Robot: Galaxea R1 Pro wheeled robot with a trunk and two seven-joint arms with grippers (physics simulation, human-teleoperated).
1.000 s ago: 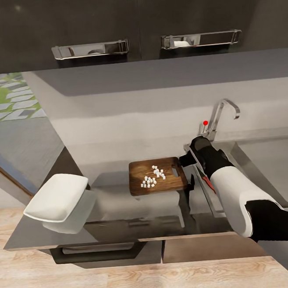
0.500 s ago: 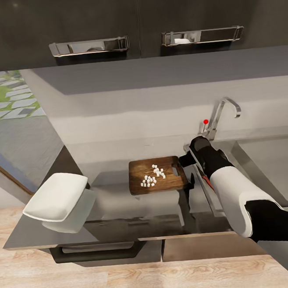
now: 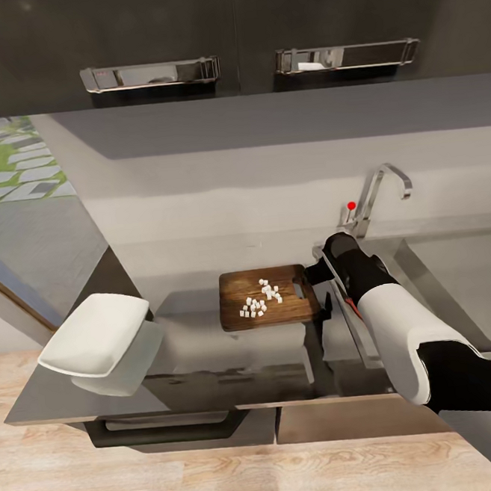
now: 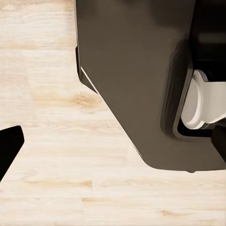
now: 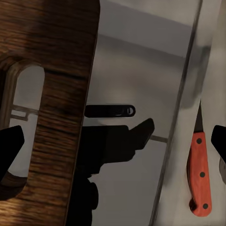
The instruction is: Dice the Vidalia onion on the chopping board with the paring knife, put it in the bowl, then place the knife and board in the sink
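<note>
A kitchen: sink (image 3: 459, 285), countertop (image 3: 214, 384), dark cabinets (image 3: 225, 30).

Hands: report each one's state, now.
Left hand: open, empty.
Right hand: open, holding nothing.

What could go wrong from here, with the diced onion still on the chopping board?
1. The diced onion lies loose on the chopping board. If the open right gripper lifts the slotted end, pieces may slide off.
2. The bowl sits far along the countertop, so pieces could spill on the way.
3. The paring knife lies close by and could get knocked.
</note>
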